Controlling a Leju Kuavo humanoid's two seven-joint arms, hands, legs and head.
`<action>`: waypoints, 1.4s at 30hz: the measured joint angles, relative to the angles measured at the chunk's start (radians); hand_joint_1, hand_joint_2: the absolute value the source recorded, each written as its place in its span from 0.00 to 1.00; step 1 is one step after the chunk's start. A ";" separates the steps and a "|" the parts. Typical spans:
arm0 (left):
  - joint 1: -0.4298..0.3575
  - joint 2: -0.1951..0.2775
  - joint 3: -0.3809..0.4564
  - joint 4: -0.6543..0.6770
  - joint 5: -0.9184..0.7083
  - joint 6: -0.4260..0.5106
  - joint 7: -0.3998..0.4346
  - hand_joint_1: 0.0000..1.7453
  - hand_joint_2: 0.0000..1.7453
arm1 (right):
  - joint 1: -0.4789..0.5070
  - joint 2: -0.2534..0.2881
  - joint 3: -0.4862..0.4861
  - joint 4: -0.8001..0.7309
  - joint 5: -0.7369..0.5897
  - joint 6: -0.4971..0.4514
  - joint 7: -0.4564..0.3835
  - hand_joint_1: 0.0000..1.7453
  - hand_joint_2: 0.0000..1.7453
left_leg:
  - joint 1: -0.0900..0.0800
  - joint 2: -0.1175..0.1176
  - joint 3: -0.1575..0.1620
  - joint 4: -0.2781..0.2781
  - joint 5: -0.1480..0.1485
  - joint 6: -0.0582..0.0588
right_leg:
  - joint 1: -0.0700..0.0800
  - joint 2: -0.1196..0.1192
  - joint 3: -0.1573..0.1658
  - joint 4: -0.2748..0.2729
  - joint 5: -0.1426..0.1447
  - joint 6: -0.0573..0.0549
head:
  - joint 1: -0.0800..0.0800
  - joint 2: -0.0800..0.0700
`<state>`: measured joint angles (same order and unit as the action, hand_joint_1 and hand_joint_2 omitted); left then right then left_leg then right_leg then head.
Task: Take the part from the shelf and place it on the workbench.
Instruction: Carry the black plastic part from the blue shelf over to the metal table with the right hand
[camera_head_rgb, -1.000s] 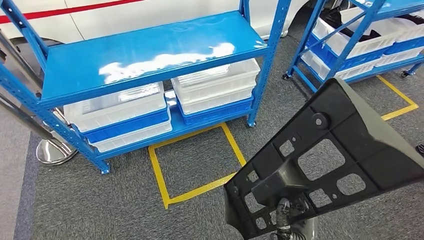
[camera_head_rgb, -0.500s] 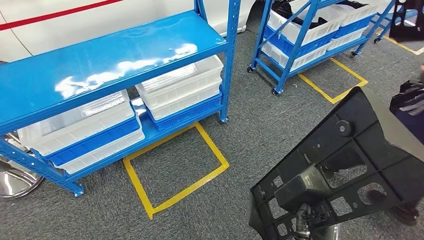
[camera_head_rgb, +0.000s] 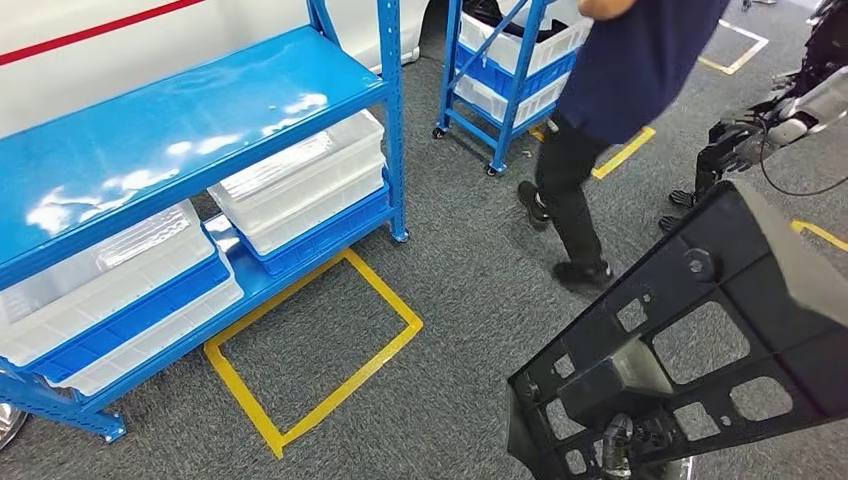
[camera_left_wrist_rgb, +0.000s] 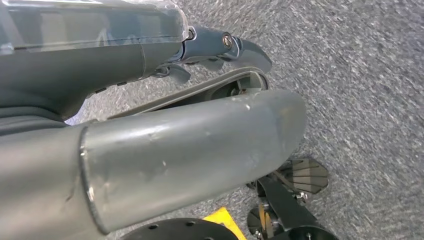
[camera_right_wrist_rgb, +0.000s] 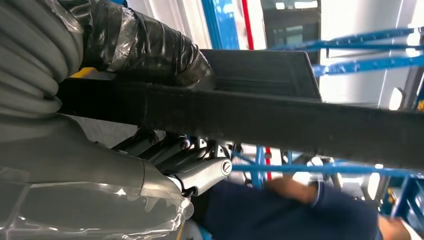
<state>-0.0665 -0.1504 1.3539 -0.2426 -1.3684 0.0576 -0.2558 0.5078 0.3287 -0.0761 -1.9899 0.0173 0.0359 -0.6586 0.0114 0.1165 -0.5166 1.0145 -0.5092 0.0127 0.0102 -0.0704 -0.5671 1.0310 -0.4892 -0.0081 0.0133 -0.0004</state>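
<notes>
The part (camera_head_rgb: 780, 290) is a large black plastic panel with several cut-out holes, held tilted at the lower right of the head view. My right hand (camera_head_rgb: 625, 450) grips it from below at its near end. The right wrist view shows the part's dark edge (camera_right_wrist_rgb: 280, 115) clamped between my tape-wrapped thumb (camera_right_wrist_rgb: 150, 45) and the fingers (camera_right_wrist_rgb: 200, 167) under it. My left hand (camera_left_wrist_rgb: 190, 150) hangs over grey carpet with nothing in it, its fingers (camera_left_wrist_rgb: 225, 45) apart from the thumb.
The blue shelf (camera_head_rgb: 180, 120) with white bins (camera_head_rgb: 300, 190) stands at the left, a second blue rack (camera_head_rgb: 510, 60) behind. A person (camera_head_rgb: 600, 100) in a navy top walks close ahead. Another robot (camera_head_rgb: 790, 110) is at the far right. Yellow tape (camera_head_rgb: 385, 291) marks the carpet.
The whole view has swung to the right, so the shelf sits further left in the picture. A walking person has come into view. The part stays in my right hand.
</notes>
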 joint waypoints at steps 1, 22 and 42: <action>-0.001 0.000 0.000 0.000 0.000 0.000 0.000 0.00 0.00 | 0.001 0.003 -0.002 -0.002 0.000 0.000 -0.001 1.00 1.00 | 0.000 0.008 0.003 -0.003 -0.001 -0.006 | -0.002 0.013 0.001 -0.005 0.004 -0.006 | 0.000 0.000; 0.003 0.003 0.005 0.000 0.002 0.001 0.005 0.00 0.00 | -0.003 0.023 -0.010 0.000 0.020 0.016 0.001 1.00 1.00 | 0.003 -0.096 -0.013 -0.001 0.012 0.020 | -0.021 0.080 -0.135 0.239 -0.101 0.032 | 0.000 0.000; 0.004 0.006 0.005 0.000 -0.001 -0.003 0.001 0.00 0.00 | -0.002 0.025 -0.011 0.005 0.031 0.016 0.004 1.00 1.00 | 0.004 -0.142 -0.062 0.118 -0.022 -0.020 | -0.009 0.156 0.000 -0.006 0.018 -0.027 | 0.000 0.000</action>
<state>-0.0620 -0.1439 1.3592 -0.2425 -1.3698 0.0548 -0.2552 0.5060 0.3541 -0.0874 -1.9851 0.0486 0.0519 -0.6544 0.0153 -0.0253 -0.5783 1.1326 -0.5310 -0.0077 0.0009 0.0852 -0.5672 1.0247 -0.4712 -0.0349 0.0128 -0.0004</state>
